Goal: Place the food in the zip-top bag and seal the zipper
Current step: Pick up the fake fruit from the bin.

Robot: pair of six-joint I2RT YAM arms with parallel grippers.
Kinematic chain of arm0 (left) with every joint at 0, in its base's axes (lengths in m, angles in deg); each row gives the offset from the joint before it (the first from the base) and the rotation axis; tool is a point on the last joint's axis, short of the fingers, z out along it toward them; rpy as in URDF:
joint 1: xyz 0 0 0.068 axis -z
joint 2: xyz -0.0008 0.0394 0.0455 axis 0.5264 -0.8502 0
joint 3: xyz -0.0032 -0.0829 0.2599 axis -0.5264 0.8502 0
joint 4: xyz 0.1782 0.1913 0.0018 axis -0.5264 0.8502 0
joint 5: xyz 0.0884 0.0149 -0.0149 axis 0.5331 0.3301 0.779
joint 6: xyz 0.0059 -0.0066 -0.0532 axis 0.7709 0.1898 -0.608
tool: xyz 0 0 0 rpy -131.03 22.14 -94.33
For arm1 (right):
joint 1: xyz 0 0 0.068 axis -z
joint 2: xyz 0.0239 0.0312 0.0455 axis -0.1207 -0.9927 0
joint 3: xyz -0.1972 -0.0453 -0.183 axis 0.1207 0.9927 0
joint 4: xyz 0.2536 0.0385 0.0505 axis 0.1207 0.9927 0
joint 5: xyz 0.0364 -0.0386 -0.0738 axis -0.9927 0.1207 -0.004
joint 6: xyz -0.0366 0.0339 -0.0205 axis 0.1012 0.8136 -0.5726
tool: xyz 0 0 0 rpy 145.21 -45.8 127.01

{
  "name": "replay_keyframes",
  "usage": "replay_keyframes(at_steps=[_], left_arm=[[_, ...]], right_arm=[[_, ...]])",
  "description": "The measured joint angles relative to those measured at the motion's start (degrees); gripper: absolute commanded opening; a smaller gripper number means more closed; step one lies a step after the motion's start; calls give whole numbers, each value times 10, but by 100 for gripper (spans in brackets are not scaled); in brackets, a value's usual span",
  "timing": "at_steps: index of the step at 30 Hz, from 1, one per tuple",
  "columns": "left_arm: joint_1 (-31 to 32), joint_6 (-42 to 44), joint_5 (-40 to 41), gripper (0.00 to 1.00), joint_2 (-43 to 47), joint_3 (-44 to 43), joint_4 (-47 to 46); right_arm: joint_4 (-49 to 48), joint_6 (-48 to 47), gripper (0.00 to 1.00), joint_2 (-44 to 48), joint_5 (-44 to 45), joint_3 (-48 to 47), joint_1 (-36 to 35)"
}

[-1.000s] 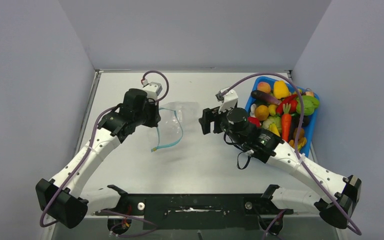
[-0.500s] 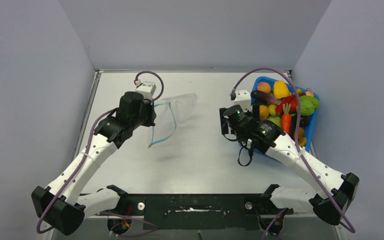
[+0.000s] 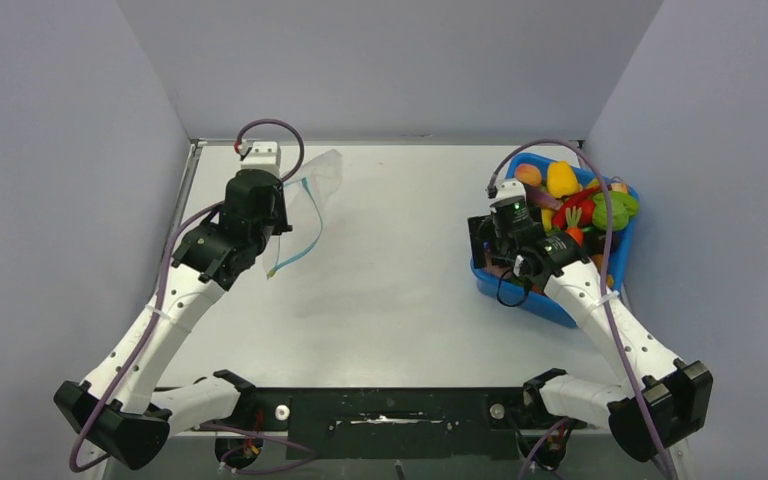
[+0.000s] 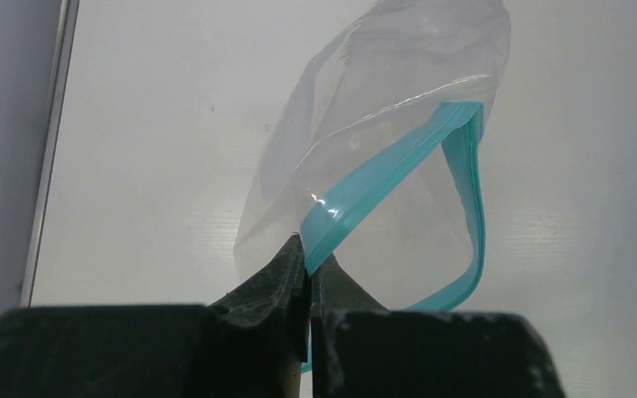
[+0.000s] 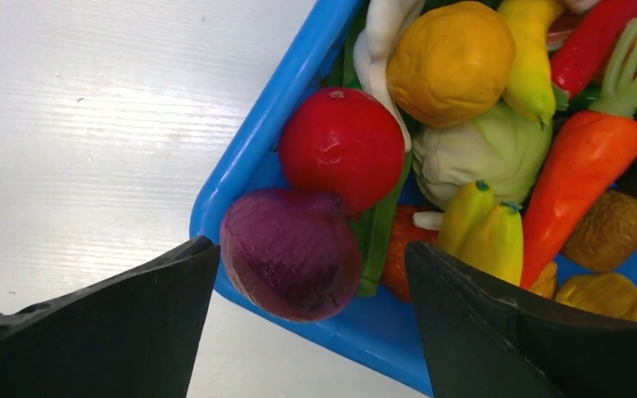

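The clear zip-top bag [image 3: 318, 178] hangs from my left gripper [image 3: 278, 208] above the table's far left. In the left wrist view the gripper [image 4: 308, 259] is shut on the teal zipper [image 4: 381, 170] partway along one side, and the bag [image 4: 381, 91] gapes open, empty. The food lies in the blue bin [image 3: 520, 297] at the right. My right gripper [image 3: 488, 248] is open over the bin's near left corner. In the right wrist view it [image 5: 308, 249] straddles a purple onion [image 5: 290, 257], with a red round fruit [image 5: 342, 149] just beyond.
The blue bin [image 5: 249, 157] also holds an orange carrot [image 5: 581, 166], a pale green cabbage [image 5: 481, 149], yellow pieces [image 5: 485, 236] and an orange fruit [image 5: 452, 62]. Grey walls close in the table at the left, back and right.
My left gripper lifted the bag and carried it left and toward the back. My right gripper swung right from the table's middle to over the bin's corner.
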Motion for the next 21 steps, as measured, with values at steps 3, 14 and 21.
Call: replay_keyframes(at_steps=[3,14,21], left_arm=[[0,-3,7,0,-1,0,18],[0,-32,-52,0,-32,13,42],[0,-46,-86,0,-35,31,40]], right_arm=[[-14,-32,83,-9,-43,5,19],[-21,-93,52,-49,-89,17,28],[-19,-89,41,-48,-84,17,27]])
